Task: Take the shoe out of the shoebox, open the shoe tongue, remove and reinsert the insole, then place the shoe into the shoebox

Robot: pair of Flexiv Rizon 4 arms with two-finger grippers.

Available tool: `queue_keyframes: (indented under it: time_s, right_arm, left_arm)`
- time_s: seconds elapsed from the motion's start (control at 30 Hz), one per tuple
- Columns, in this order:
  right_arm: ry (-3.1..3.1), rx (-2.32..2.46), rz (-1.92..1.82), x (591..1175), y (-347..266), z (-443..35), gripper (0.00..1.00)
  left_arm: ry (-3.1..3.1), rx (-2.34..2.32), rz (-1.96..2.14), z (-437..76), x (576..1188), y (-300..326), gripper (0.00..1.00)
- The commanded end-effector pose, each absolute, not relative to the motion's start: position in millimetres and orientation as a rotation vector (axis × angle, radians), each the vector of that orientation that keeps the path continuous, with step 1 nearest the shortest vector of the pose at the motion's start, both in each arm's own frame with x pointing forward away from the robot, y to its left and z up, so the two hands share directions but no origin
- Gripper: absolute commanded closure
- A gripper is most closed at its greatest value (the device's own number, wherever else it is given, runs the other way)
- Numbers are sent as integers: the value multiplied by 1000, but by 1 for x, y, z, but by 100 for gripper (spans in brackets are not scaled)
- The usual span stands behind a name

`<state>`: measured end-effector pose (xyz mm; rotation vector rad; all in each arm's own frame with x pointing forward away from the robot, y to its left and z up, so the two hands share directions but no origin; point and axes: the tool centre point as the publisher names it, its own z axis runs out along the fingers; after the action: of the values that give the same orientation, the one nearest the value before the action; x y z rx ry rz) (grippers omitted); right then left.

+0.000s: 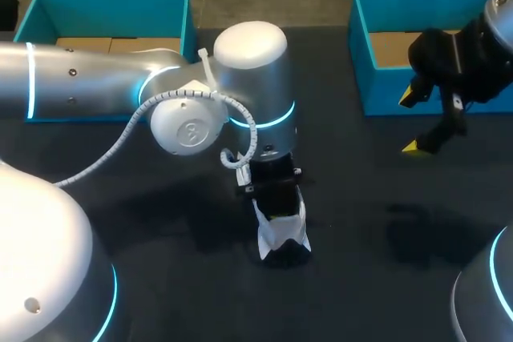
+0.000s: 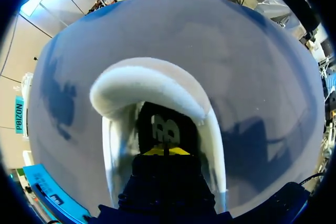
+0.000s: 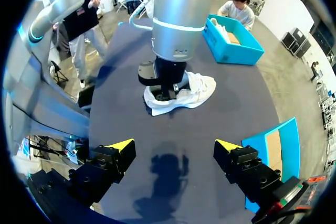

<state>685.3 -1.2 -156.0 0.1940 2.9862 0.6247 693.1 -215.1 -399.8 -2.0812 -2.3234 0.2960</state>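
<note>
A white shoe (image 1: 282,234) lies on the dark table near its middle, also seen in the right wrist view as the white shoe (image 3: 194,90). My left gripper (image 2: 167,150) is pushed down into the shoe's opening, its yellow tips pressed together just above the dark insole (image 2: 165,124) with a pale logo. The padded white collar (image 2: 152,85) curves around ahead of it. I cannot see whether the tips pinch anything. My right gripper (image 1: 410,122) hangs open and empty above the table at the right, and its wrist view shows the same gripper (image 3: 174,145) facing the shoe from a distance.
A teal shoebox (image 1: 365,62) stands at the back right, just behind my right gripper, with its wall (image 3: 273,145) beside the right finger. A second teal box (image 1: 108,6) stands at the back left. My left arm (image 1: 184,110) spans the table's left half.
</note>
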Motion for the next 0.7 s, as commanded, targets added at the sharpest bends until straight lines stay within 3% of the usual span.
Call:
queue_keyframes:
  time_s: [0.03, 0.7]
  right_arm:
    - [2993, 194, 620, 688, 1, -156, 0]
    - [2993, 194, 620, 688, 1, -156, 0]
  left_arm:
    - [-2327, -2091, 289, -388, 693, -212, 100]
    - [-2416, -2199, 1, -367, 704, -207, 100]
